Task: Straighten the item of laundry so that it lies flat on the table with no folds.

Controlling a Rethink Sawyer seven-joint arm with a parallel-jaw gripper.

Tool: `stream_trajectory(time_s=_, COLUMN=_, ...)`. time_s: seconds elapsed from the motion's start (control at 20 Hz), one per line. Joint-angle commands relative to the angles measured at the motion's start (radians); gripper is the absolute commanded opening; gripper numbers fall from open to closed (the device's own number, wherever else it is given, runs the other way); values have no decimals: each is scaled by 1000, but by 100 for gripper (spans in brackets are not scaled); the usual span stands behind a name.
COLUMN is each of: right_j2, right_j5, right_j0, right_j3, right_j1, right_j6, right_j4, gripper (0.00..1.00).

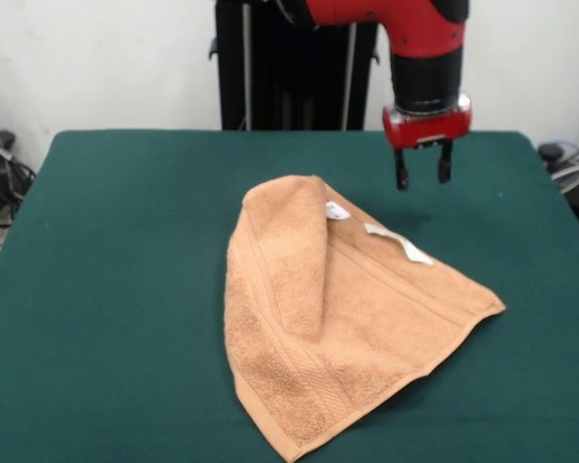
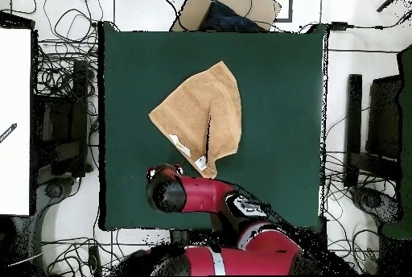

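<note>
The gripper (image 1: 423, 178) hovered above the bench (image 1: 106, 241) at upper right of the front view, fingers (image 1: 401, 177) mostly open and empty, clear of the peach terry towel (image 1: 367, 318). The towel lay mid-bench, one flap (image 1: 294, 246) folded over its middle. Unfolding seemed not yet begun; next, grasp that flap's edge and draw it outward. Cables (image 2: 60, 72) cluttered the floor around the green felt top.

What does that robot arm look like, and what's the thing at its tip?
The arm is chunky and rounded, glossy red with black sections. Below a black cylinder sits a red block with silvery trim, carrying the gripper: two short, thin black fingers. From above, a white marking shows on it.
</note>
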Motion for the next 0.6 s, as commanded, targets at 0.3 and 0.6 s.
stream_trajectory(time_s=0.3, right_j2=-76, right_j5=-217, right_j0=62, right_j3=-92, right_j1=30, right_j6=224, right_j4=17, gripper=100)
stream_trajectory(time_s=0.6, right_j2=-62, right_j5=-284, right_j0=44, right_j3=-130, right_j1=78, right_j6=216, right_j4=22, gripper=100)
